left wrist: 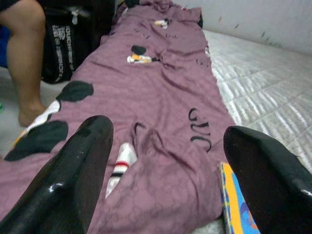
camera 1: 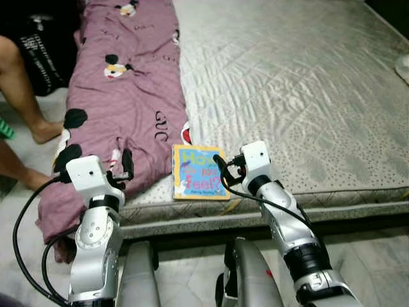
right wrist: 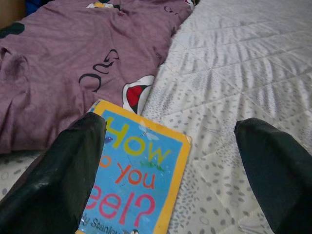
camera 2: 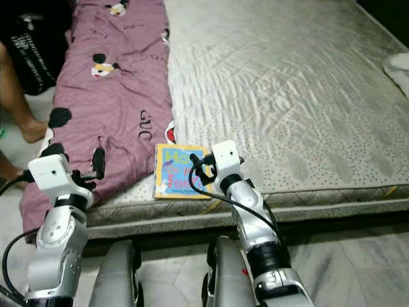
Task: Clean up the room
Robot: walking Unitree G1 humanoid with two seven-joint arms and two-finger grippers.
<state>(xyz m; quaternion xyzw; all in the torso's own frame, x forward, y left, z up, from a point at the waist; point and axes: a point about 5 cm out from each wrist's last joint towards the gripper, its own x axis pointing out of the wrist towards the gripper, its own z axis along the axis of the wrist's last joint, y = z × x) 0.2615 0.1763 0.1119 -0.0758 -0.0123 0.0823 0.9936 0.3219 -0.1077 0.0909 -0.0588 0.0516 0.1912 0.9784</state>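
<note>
— Where is the book [camera 1: 199, 172] now?

— It lies flat on the mattress [camera 1: 307, 83], near the front edge. Its cover is blue with a yellow border. The left side of the book is just beside the purple blanket [camera 1: 124, 89], which runs along the left part of the bed.

— And the right gripper [right wrist: 168, 161]?

— It is above the right edge of the book, low over the mattress. In the right wrist view the two black fingers [right wrist: 63, 180] stand wide apart; one is over the book's cover and the other over the bare mattress. They hold nothing.

— What about the left gripper [left wrist: 165, 170]?

— It is at the front corner of the bed, over the blanket. Its fingers [left wrist: 68, 170] are also spread apart, with the purple cloth between them, and a corner of the book shows beside one finger. They do not touch the cloth.

— Is somebody else in the room?

— Yes, a person's bare leg [camera 1: 22, 89] shows at the left, on the floor next to the bed, beside a black bag [left wrist: 73, 44].
</note>
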